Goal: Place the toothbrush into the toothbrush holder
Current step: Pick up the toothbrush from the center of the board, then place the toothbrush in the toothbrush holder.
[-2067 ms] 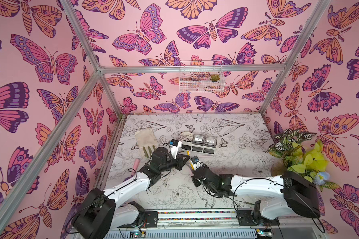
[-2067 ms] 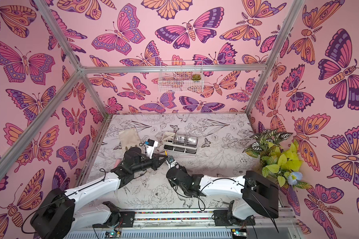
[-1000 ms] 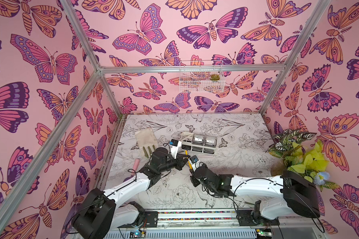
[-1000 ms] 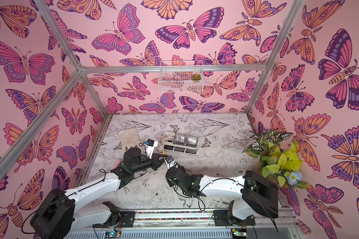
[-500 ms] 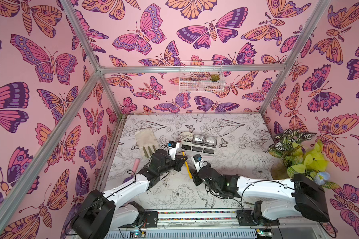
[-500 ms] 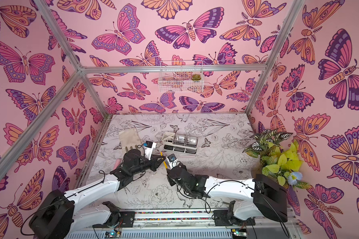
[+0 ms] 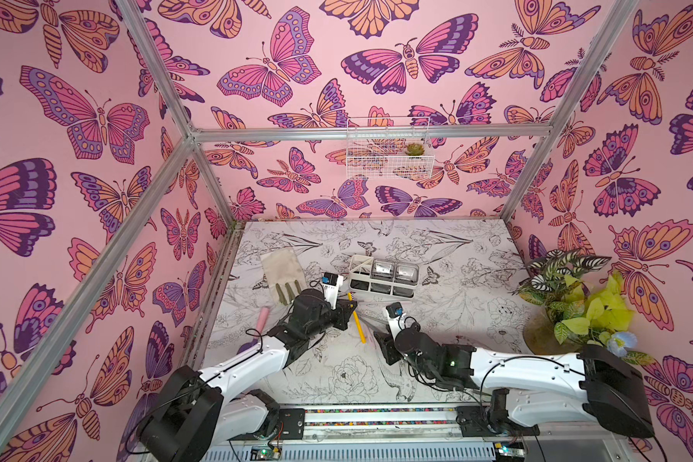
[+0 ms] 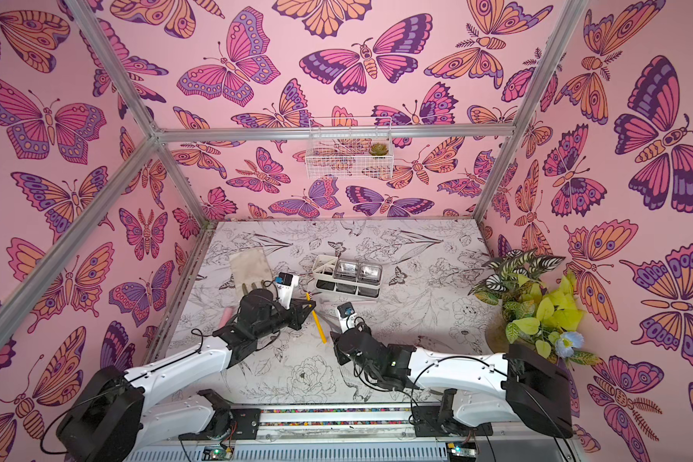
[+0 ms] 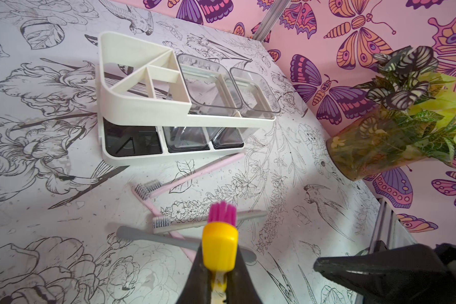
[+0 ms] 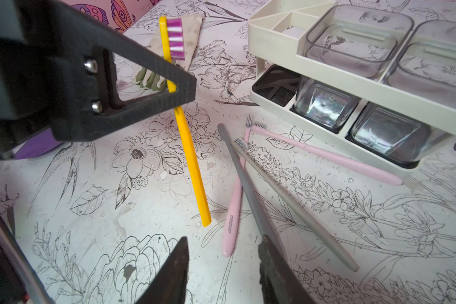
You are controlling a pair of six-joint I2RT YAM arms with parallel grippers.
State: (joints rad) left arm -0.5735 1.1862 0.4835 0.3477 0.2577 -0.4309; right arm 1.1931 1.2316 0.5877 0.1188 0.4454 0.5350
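Top views both show my left end effector (image 7: pixel 347 310) clamped on the yellow toothbrush (image 7: pixel 355 320) just below its head. It is near the slotted end of the holder (image 7: pixel 359 264) but not yet over it. The handle slants down toward the surface (image 7: pixel 337 372). I judge that this high grip leaves the long end free to go into a slot first. My right end effector (image 7: pixel 381 347) sits near the handle's lower end, apart from it.

Left wrist view looks along the brush. The jaws are shut on the yellow neck and the pink bristles point toward the holder (image 9: pixel 142 105), whose divided section is open on top. Spare brushes (image 9: pixel 169 184) lie scattered on the surface between me and it, so I judge I must carry mine over them.

Right wrist view shows my right jaws partly apart with nothing between them; a grey spare only passes beneath one of them. The toothbrush (image 10: pixel 190 158) hangs tilted from the left end effector (image 10: pixel 179 89), its tip close to the surface. I cannot tell whether it touches.
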